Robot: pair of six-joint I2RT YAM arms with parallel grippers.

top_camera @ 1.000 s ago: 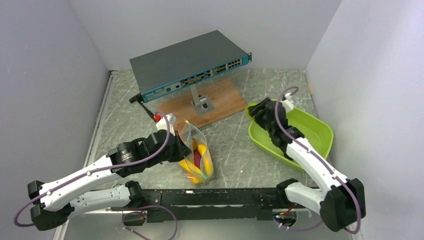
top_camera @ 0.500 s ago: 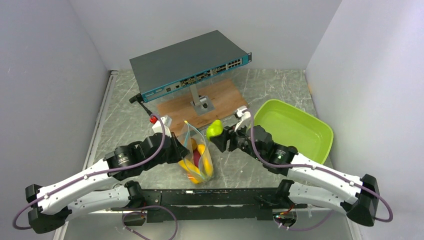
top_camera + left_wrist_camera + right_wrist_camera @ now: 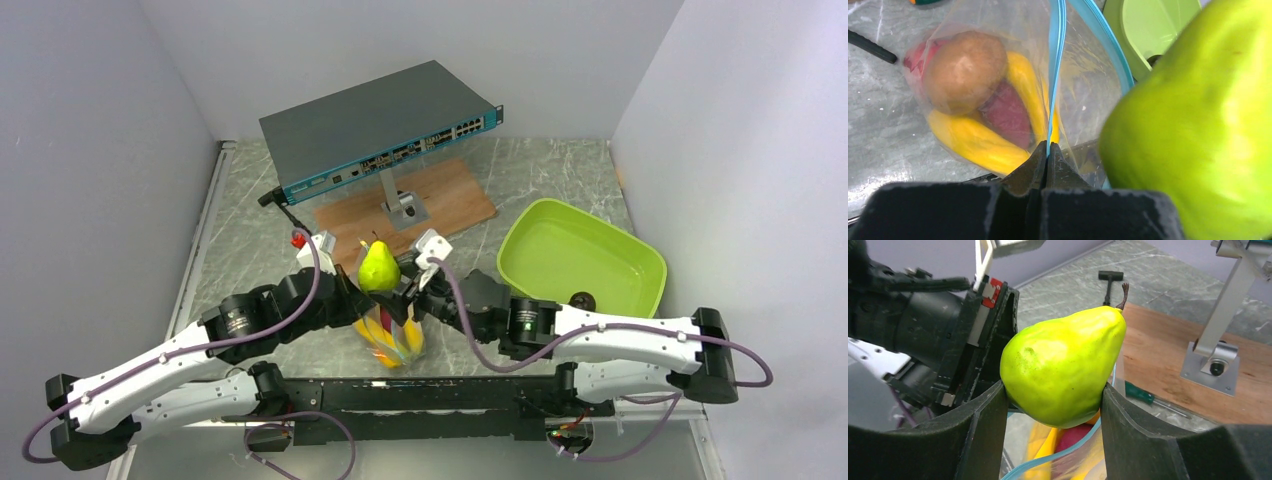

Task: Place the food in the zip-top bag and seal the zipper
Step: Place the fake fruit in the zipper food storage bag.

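My right gripper (image 3: 388,283) is shut on a green pear (image 3: 379,266) and holds it right over the open mouth of the clear zip-top bag (image 3: 392,332). The pear fills the right wrist view (image 3: 1063,365) and the right of the left wrist view (image 3: 1198,125). My left gripper (image 3: 1047,148) is shut on the bag's teal-blue zipper strip (image 3: 1056,65) and holds the mouth up; it also shows in the top view (image 3: 350,290). Inside the bag lie a yellow banana (image 3: 973,145), a brown round fruit (image 3: 964,70) and a reddish piece (image 3: 1008,114).
A lime-green tray (image 3: 583,255) sits at the right with a small dark piece (image 3: 580,298) at its near edge. A network switch (image 3: 380,130) on a metal stand over a wooden board (image 3: 440,200) stands behind the bag. A green-handled screwdriver (image 3: 1140,393) lies by the board.
My right arm has swung left from the tray, carrying the pear to just above the bag's mouth. My left gripper has kept its hold on the zipper strip and shifted slightly.
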